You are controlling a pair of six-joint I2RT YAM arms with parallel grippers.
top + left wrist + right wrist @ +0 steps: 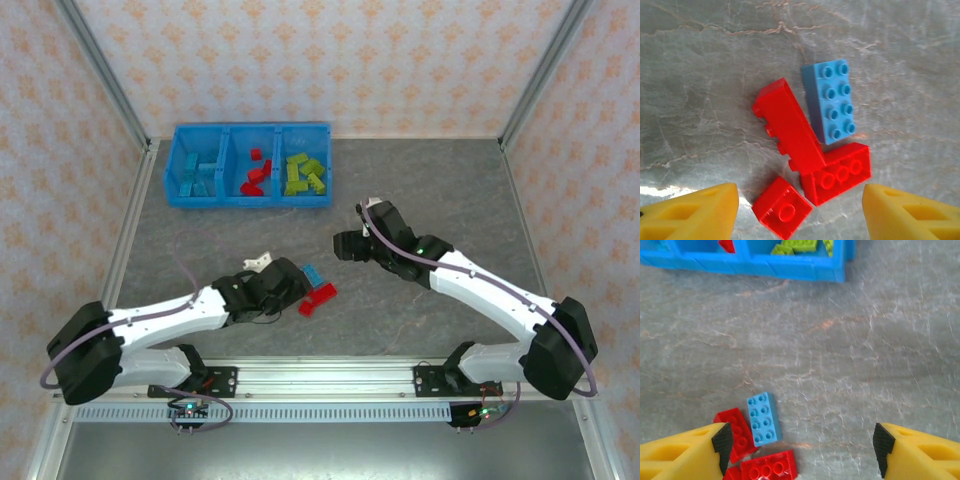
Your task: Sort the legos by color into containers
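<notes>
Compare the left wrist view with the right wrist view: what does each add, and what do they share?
Left wrist adds: the small red brick, whole, just ahead of the open left gripper. Right wrist adds: the blue tray holding lime green bricks, beyond the open right gripper. Shared: the light blue brick with red bricks beside it on the grey table.

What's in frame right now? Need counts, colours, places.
tray: one, bright blue, three compartments, far left of table
light blue bricks: several, left compartment
red bricks: several, middle compartment
green bricks: several, lime, right compartment
loose red bricks: three, clustered on table
loose blue brick: one, light blue, same cluster
table: one, grey marbled
left arm: one, white and black
right arm: one, white and black
left tool: yellow fingers, open over the cluster
right tool: yellow fingers, open over bare table
</notes>
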